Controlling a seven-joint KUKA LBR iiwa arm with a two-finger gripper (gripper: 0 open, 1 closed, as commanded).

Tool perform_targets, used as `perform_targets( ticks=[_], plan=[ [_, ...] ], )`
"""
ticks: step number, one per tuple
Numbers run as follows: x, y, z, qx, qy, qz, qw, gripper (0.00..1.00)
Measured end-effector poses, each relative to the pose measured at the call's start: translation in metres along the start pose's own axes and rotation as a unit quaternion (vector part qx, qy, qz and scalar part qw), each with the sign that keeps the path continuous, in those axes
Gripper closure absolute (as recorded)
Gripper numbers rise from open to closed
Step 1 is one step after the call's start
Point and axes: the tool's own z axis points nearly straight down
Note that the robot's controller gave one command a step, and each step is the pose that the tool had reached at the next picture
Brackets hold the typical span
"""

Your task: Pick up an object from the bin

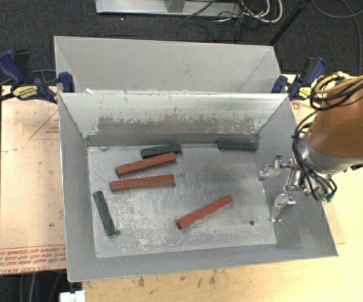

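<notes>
Bin (168,115): a grey metal tray with sloping walls, in the middle of the camera view; its flat floor is scuffed and carries six loose sticks, well spread and not heaped.
Arm (341,131): comes in from the right over the bin's right wall; its wrist is wrapped in an orange-brown cover with looped cables on it.
Gripper (271,194): hangs over the right part of the bin floor, close to the foot of the right wall; whether it touches the floor cannot be told.
Fingers (275,167): two bare metal fingers, spread apart, one toward the back of the bin and one toward the front, with only bare floor between them.
Nearest red stick (204,212): a reddish-brown bar lying flat to the left of the gripper, tilted with its right end farther back; apart from the fingers and from the other sticks.
Middle red stick (143,182): a bar of the same kind in the left half of the floor, almost level across the view.
Back red stick (146,163): just behind the middle one and near to it, slightly tilted.
Left green stick (104,213): a dark green bar by the left wall, running front to back.
Back green stick (160,150): at the foot of the back wall, just beside the back red stick; contact cannot be told.
Right green stick (236,145): at the foot of the back wall, toward the right, on its own.
Speck (251,221): a small dark spot on the floor near the front finger.
</notes>
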Motion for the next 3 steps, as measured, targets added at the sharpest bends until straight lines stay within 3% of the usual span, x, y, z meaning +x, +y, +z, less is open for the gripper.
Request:
perform_targets(
  ticks=[1,2,3],
  plan=[
    [0.033,0.019,0.025,-0.002,0.0057,0.033,0.9994,0.00],
    [-0.012,0.028,0.050,-0.001,0.0023,-0.013,0.9999,0.00],
    [-0.028,0.045,0.063,-0.001,-0.0003,-0.039,0.9993,0.00]
  ],
)
